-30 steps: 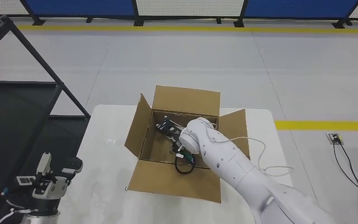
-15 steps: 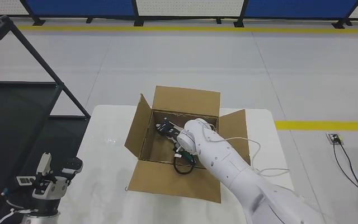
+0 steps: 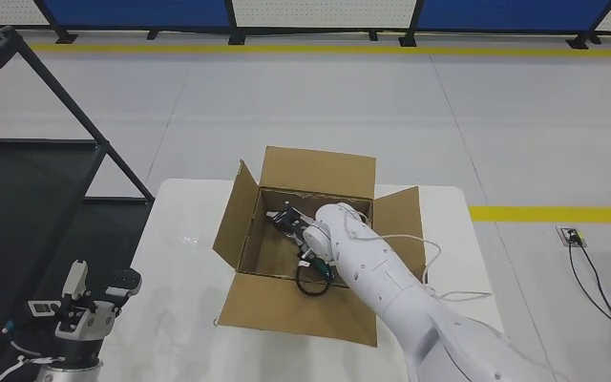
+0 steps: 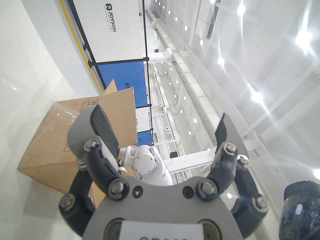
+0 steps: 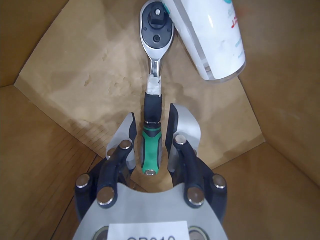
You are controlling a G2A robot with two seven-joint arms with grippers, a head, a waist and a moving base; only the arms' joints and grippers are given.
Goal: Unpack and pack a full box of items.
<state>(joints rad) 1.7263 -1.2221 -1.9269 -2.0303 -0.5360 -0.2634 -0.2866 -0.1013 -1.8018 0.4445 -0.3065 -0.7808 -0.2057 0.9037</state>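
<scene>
Item: ratchet wrench [image 5: 153, 86], on the box [image 5: 62, 63] floor. Likely heavy, rigid steel. Grip the rubbery green handle, which your right hand [image 5: 152, 112] straddles, narrowly apart. Your left hand [image 4: 160, 116] gapes wide, empty.

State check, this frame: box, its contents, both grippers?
Cardboard box: open, flaps folded out.
Ratchet wrench: flat on the box floor, not gripped yet.
White canister: in the box, beside the wrench head.
Right gripper: open, straddling the wrench handle.
Left gripper: open, empty, outside the box.

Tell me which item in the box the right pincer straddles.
The ratchet wrench: its green handle lies between the right pincer's fingers. The white bottle lies beyond, beside its head.
</scene>
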